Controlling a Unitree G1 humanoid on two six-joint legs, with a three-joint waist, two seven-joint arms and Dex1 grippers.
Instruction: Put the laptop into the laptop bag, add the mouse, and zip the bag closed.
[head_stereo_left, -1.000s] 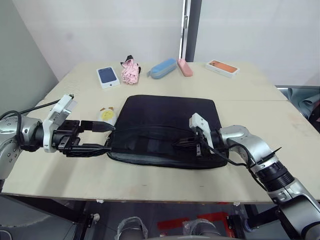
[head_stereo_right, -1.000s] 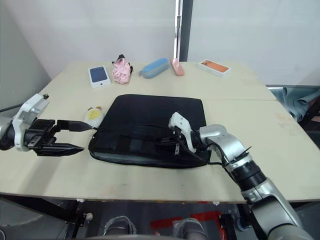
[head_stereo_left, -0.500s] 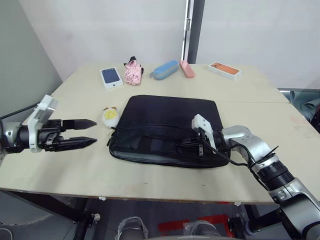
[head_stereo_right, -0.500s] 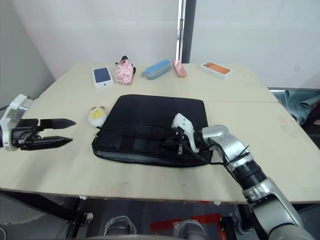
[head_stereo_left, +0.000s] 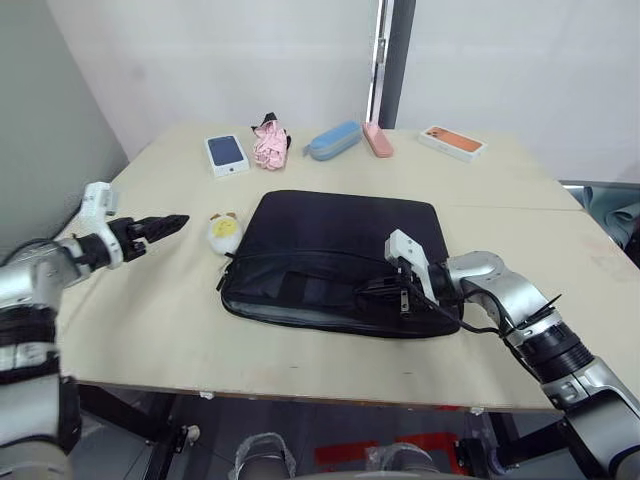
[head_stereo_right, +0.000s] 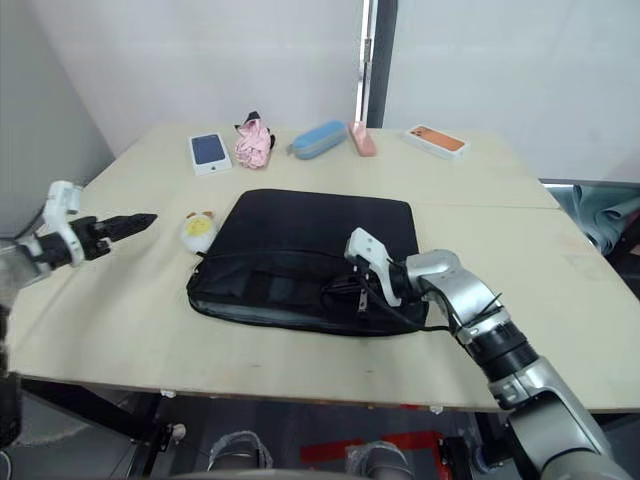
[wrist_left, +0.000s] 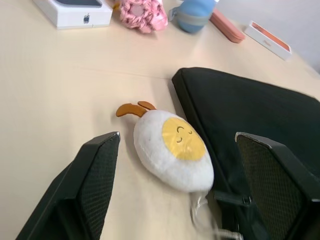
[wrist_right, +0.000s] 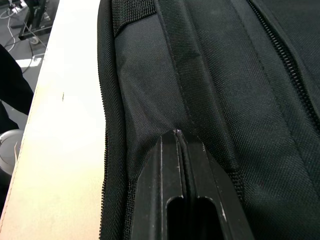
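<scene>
The black laptop bag (head_stereo_left: 340, 262) lies flat in the middle of the table, its zipper edge facing the near side. My right gripper (head_stereo_left: 378, 290) rests on the bag's near right part, shut on a fold of the bag's fabric (wrist_right: 176, 131) beside the zipper line. My left gripper (head_stereo_left: 172, 221) hovers off the bag's left side with its fingers (wrist_left: 100, 165) spread open and nothing between them. It points at a white egg-shaped soft thing (wrist_left: 172, 150) with a yellow face, which lies against the bag's left edge. The laptop and the mouse are hidden.
Along the far side of the table lie a white phone box (head_stereo_left: 226, 155), a pink scrunchie (head_stereo_left: 268, 143), a blue pouch (head_stereo_left: 334, 139), a pink case (head_stereo_left: 375, 139) and an orange-topped box (head_stereo_left: 450, 143). The table's near edge (head_stereo_left: 300, 385) runs just beyond the bag.
My left gripper has left the bag's left corner and drawn back to the left and farther up the table. The right gripper stays shut on the bag. The camera has shifted slightly.
</scene>
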